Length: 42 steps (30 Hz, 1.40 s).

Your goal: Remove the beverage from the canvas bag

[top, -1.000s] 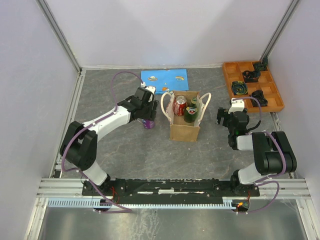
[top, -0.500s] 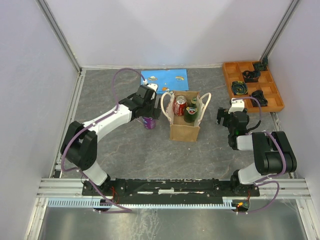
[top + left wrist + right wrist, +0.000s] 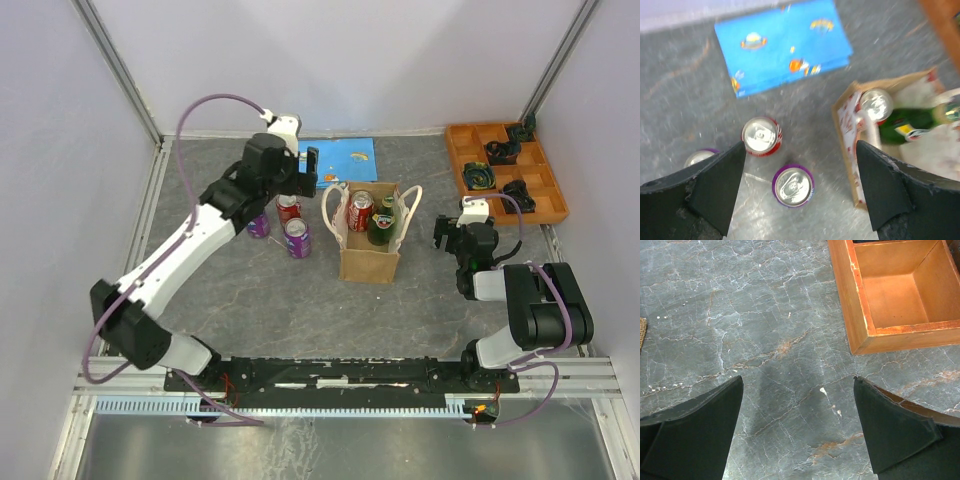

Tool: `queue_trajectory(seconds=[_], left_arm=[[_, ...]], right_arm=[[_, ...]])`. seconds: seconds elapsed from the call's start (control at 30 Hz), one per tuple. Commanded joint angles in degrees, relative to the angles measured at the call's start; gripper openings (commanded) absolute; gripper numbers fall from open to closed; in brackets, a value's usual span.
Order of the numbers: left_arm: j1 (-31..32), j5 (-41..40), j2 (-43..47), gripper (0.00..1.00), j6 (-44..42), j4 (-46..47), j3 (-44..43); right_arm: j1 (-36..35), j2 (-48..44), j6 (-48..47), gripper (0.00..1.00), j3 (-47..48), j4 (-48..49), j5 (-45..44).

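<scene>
Table (image 3: 300,295): grey veined stone; metal rail (image 3: 340,372) along near edge.
Room: pale plain walls (image 3: 330,60) left, far and right; metal posts (image 3: 117,65) at far corners.
Bag (image 3: 370,262): upright, table centre, top open; bagged can (image 3: 360,211) and green bottle (image 3: 380,225) inside.
Left of bag: red can (image 3: 288,208), purple can (image 3: 297,238), second purple can (image 3: 258,225), all standing.
Mat (image 3: 340,158): blue, flat, beyond bag.
Tray (image 3: 556,205): orange, far right.
Left jaws: released, empty, above the loose cans.
Right jaws: released, empty, over bare table beside tray.

No text legible to my cameras, red-and-white print on the red can (image 3: 360,211) in the canvas bag (image 3: 370,262) too small to read, label on the green bottle (image 3: 900,122) blurred, blue mat (image 3: 785,45) shows small coloured figures, no lettering I can resolve.
</scene>
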<state>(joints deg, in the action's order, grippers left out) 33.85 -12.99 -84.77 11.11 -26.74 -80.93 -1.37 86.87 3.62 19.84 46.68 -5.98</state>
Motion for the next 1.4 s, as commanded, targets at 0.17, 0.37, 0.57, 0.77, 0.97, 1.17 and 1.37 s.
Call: queue_trajectory(seconds=[0.17,0.37,0.57,0.77,0.97,1.17,1.37], left_arm=[[2.8,12.52,8.38,0.86,-7.33,20.18,3.59],[4.38,26.53,7.98,0.72,-6.67,43.1,14.46],[6.72,32.74,1.38,0.56,-9.14,53.98,16.06],[8.51,35.6,-4.39,0.53,-12.78,54.48,12.46],[8.59,38.74,-9.29,0.8,-14.3,55.11,11.09],[8.57,38.4,-13.61,0.86,-14.5,56.15,9.26],[8.54,38.57,-17.61,0.86,-15.4,56.27,5.91]], right_arm=[[0.14,-0.23,-0.29,0.99,1.39,2.37,0.44],[0.15,-0.28,-0.23,0.99,1.37,2.37,0.44],[0.16,-0.24,-0.27,0.99,1.38,2.37,0.44],[0.18,-0.22,-0.32,0.99,1.37,2.37,0.44],[0.14,-0.22,-0.29,0.99,1.33,2.37,0.44],[0.09,-0.24,-0.28,0.99,1.35,2.37,0.44],[0.15,-0.14,-0.33,0.99,1.36,2.37,0.44]])
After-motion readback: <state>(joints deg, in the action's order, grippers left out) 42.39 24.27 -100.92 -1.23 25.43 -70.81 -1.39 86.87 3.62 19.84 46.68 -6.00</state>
